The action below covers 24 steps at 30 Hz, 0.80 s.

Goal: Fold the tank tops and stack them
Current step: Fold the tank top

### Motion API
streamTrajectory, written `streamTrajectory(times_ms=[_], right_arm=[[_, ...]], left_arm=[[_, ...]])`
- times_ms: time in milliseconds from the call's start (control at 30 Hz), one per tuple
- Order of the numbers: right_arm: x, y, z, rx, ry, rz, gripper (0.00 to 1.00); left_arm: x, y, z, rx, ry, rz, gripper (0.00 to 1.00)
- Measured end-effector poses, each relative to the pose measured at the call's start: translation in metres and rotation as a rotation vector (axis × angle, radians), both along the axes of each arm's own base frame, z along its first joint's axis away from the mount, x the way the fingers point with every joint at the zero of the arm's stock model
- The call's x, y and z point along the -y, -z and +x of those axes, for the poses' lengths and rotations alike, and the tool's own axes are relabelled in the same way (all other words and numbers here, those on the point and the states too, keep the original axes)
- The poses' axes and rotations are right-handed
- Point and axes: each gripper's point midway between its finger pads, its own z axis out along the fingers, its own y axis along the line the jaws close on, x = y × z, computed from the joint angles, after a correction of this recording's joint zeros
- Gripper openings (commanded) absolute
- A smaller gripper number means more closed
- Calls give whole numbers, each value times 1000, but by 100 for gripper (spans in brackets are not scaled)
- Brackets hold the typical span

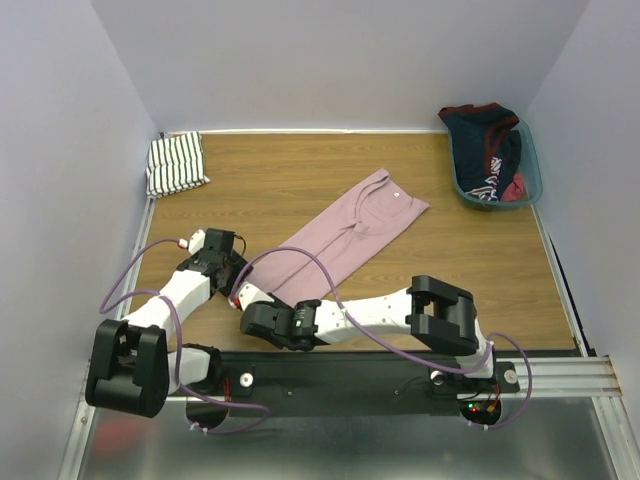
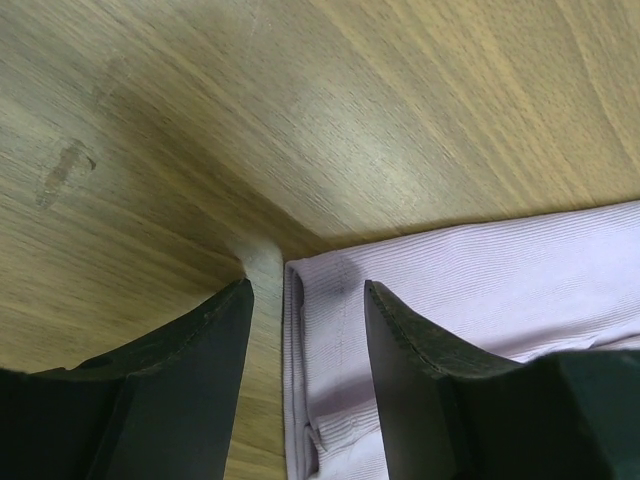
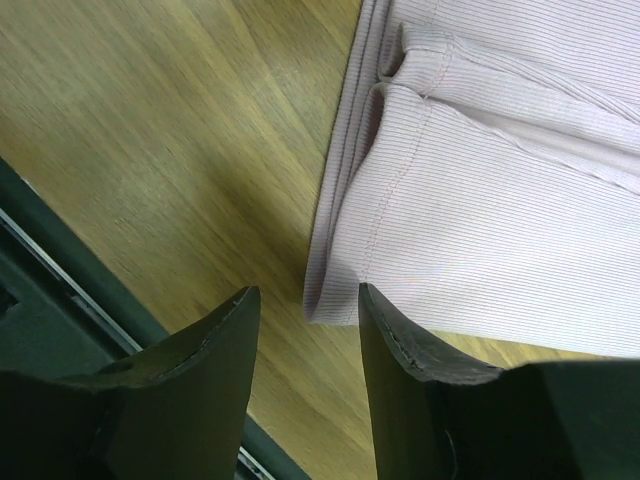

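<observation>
The pink-mauve tank top (image 1: 350,235) lies folded lengthwise in a long diagonal strip across the middle of the table. Its near end reaches both grippers. My left gripper (image 1: 238,282) is open at that end's left corner. In the left wrist view its fingers straddle the folded edge of the pink cloth (image 2: 480,270) without pinching it. My right gripper (image 1: 250,312) is open too, low over the wood. The near corner of the pink cloth (image 3: 500,200) sits just beyond its fingertips. The striped tank top (image 1: 177,163) lies folded at the back left corner.
A teal basket (image 1: 530,160) with dark navy-and-red clothing stands at the back right. The black front rail (image 1: 350,372) runs just in front of the right gripper. White walls close in the table on three sides.
</observation>
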Motion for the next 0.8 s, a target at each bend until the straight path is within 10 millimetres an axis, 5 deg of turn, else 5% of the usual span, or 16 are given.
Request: streamTrajectory(times_ms=[167,433,567,800], right_arm=[[2,6,2,15,-3,-22,50],[-1,13,5,24,0,-38,48],[-1,14,5,24,1,-39,31],[0,15,9,25,5,-46,10]], left_arm=[[1,5,1,-2,2,-3,48],[2,8,5,0,10,-4,20],[4,9,8,6,24,-6,0],[5,9,10,13,44,0,0]])
